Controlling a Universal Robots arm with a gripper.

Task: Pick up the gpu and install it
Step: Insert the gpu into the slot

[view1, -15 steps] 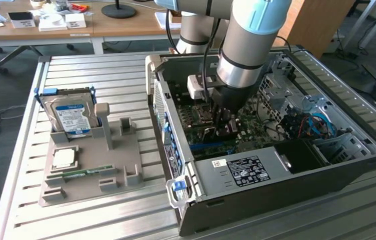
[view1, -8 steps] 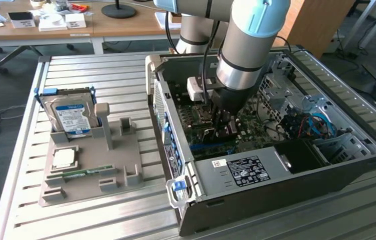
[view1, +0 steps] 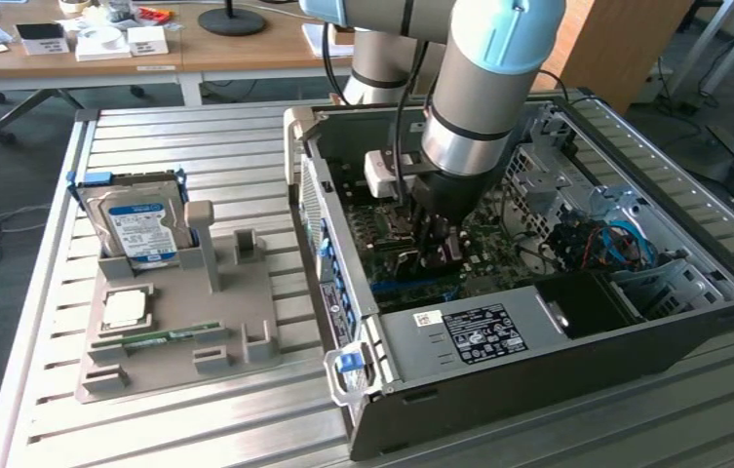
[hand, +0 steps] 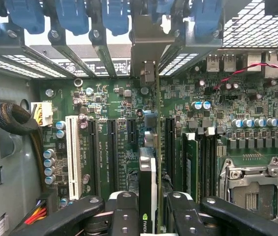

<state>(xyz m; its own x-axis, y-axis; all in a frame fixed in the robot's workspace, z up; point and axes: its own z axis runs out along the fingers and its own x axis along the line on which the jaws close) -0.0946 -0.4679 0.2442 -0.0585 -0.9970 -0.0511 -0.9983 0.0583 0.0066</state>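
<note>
pinching the gpu [hand: 148, 191] edge-on between the pincer [hand: 148, 216] fingers, keeping the card upright over the motherboard [hand: 124, 123] slots inside the computer case [view1: 678, 322], its silver bracket [hand: 146, 46] lining up with the rear opening at twelve o'clock.

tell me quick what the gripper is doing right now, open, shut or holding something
Gripper: shut on the gpu, holding it edge-on over the motherboard slots inside the computer case.

Bright even daylight; soft shadows inside the case [view1: 678, 322]; slight blur.
</note>
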